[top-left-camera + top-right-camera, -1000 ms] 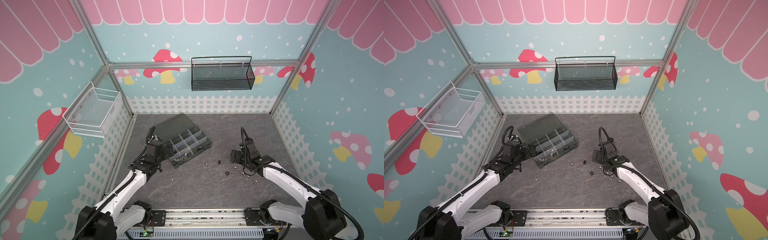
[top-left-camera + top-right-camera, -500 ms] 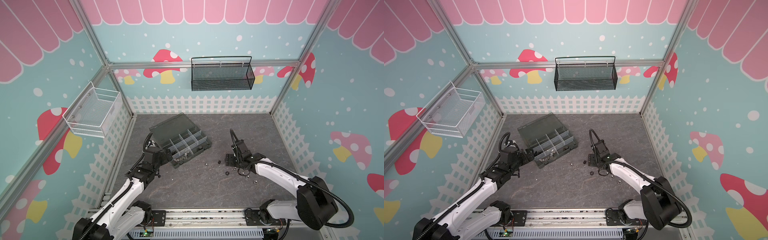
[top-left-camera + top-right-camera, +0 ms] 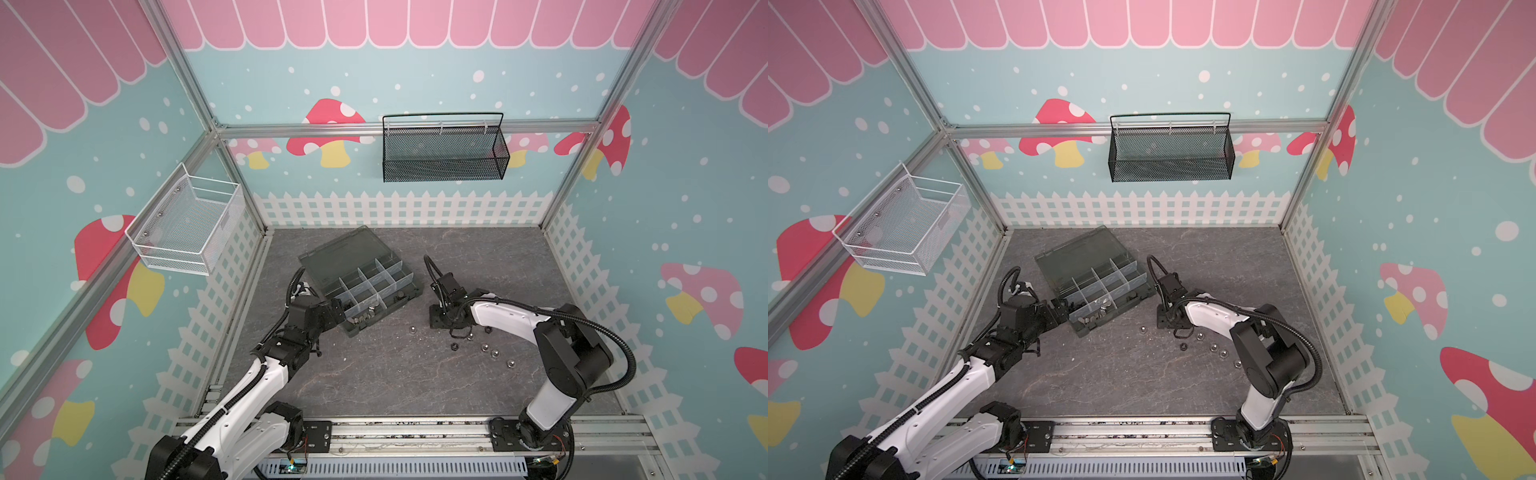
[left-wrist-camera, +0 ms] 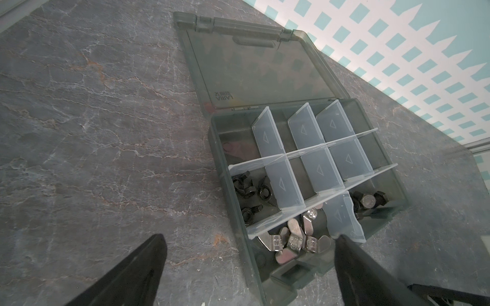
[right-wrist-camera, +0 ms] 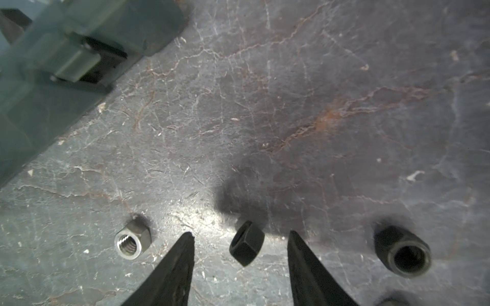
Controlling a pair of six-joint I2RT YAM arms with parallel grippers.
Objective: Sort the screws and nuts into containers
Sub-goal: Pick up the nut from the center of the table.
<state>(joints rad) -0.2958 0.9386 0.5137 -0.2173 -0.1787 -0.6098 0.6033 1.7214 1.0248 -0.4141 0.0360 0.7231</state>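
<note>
In the right wrist view a black hex nut (image 5: 247, 243) lies on the table between the fingertips of my right gripper (image 5: 240, 234), which is open, with a gap on each side of the nut. A silver nut (image 5: 133, 243) and another black nut (image 5: 403, 255) lie beside it. More nuts (image 3: 494, 353) are scattered by the right arm. My left gripper (image 4: 250, 239) is open wide over the near corner of the organizer box (image 4: 216, 148). Its containers hold black winged nuts (image 4: 250, 196), silver winged nuts (image 4: 294, 238) and black screws (image 4: 368, 208).
The box's smoky lid (image 3: 345, 253) lies open toward the back wall. A black mesh basket (image 3: 442, 151) hangs on the back wall and a white wire basket (image 3: 187, 226) on the left wall. In a top view the right gripper (image 3: 1165, 322) stands just right of the box (image 3: 1100, 328).
My right gripper has moved left toward the box and come down over the black hex nut, its jaws narrowing. The left arm has drawn back a little, staying wide open.
</note>
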